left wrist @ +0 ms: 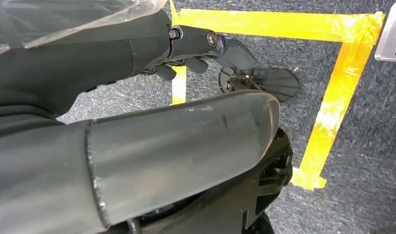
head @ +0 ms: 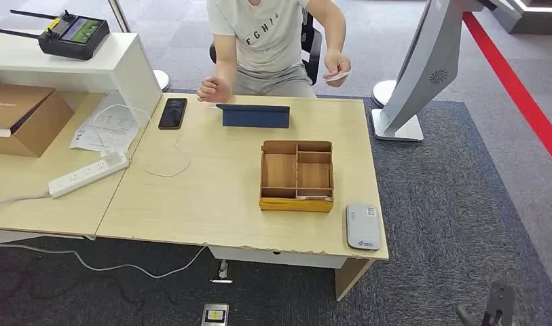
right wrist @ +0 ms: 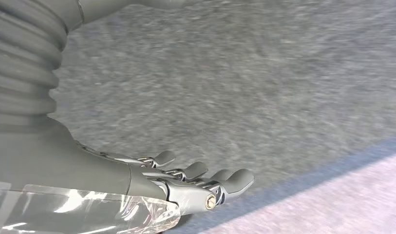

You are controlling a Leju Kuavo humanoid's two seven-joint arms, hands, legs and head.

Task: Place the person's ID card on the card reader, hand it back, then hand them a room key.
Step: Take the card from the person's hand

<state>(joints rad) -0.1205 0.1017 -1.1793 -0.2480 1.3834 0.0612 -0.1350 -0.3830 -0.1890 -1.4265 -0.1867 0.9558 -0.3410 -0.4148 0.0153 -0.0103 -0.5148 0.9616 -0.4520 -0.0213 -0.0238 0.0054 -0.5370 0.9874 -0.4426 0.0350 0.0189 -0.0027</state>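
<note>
A: Grey carpet floor, wooden bench (head: 212,197) in the head view. Hands first?

B: Right hand (right wrist: 186,183): fingers (right wrist: 235,179) loosely side by side, slightly curled, nothing in them, moving over carpet. Left hand (left wrist: 200,48): fingers (left wrist: 235,51) a little apart, nothing held as far as I can see, pointing down at the floor by yellow tape (left wrist: 342,87). Left arm looks hung at the robot's side, low; right arm is coming up, pointing well forward, neither over the bench.

A: Task thing?

B: Person (head: 273,41) seated at the far side, holding a small white card (head: 339,76) in one hand, off the bench's far edge. Probably the ID card, too small to confirm. Card reader (head: 363,227) lies at the near right corner of the bench, nothing on it.

A: Room key?

B: Likely in the wooden tray (head: 297,176) mid-bench; a thin pale thing sits in its near compartment, can't tell what.

A: Progress?

B: Judging by this, nothing done. Card not taken yet; reading, returning, key handover all left. Right arm would need to keep lifting and reach well across.
</note>
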